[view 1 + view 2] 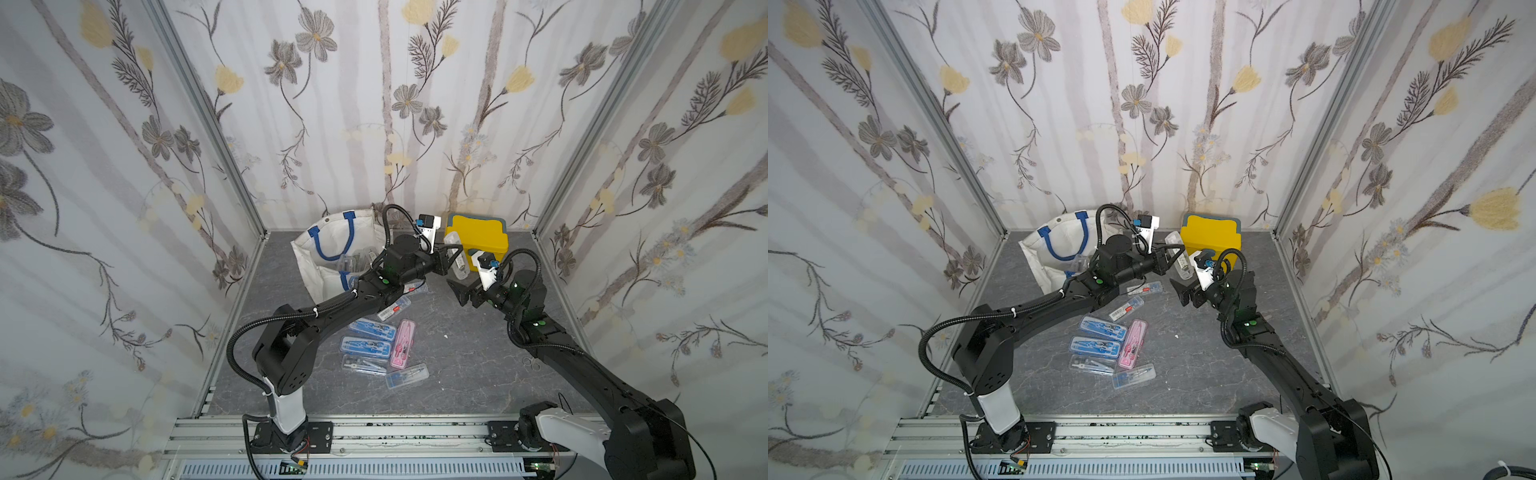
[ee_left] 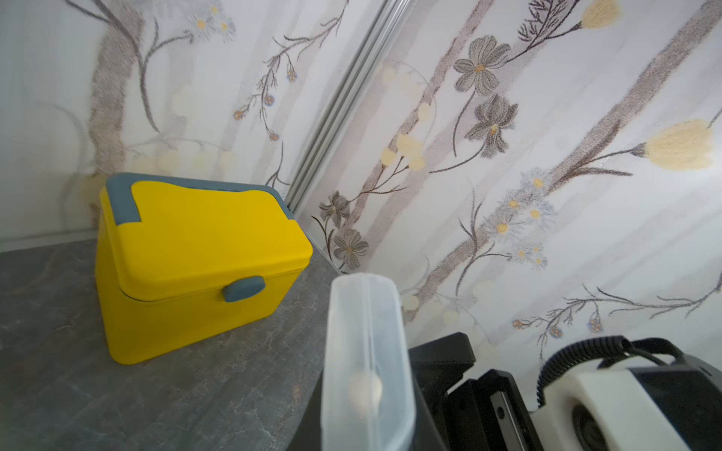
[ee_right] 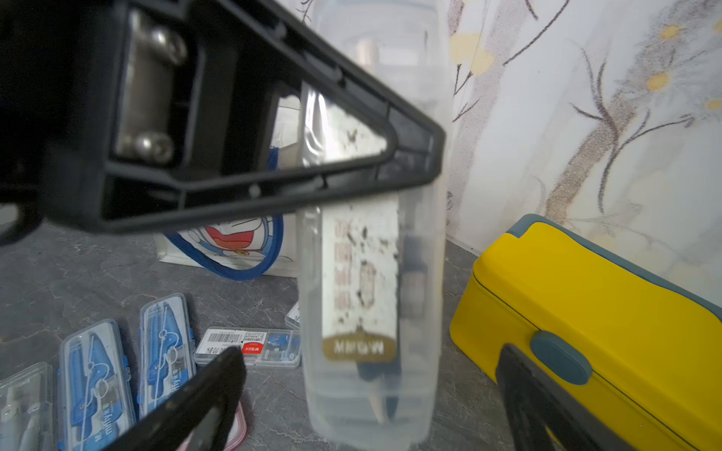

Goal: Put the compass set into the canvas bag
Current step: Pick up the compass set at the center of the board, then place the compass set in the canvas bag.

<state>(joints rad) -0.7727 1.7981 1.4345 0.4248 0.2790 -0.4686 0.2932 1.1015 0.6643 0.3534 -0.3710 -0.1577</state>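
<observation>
Clear compass set (image 3: 359, 296) aloft; white canvas bag (image 1: 307, 253) gapes open

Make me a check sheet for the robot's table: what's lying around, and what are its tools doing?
Surface: grey marbled tabletop, with one tiny white speck.
Job's things: canvas bag at the back, mouth open, clear cases inside. A clear compass set is held up near the box. More sets lie in front, among them a pink compass set.
Clutter: yellow lidded box, shut, by the back wall.
Tools: left tool shut on the clear compass set; right tool open and empty, close by.
Cables: black ribbed hoses loop along both arms; no snag seen.
Surroundings: flowered wall panels on three sides; metal rail in front.
</observation>
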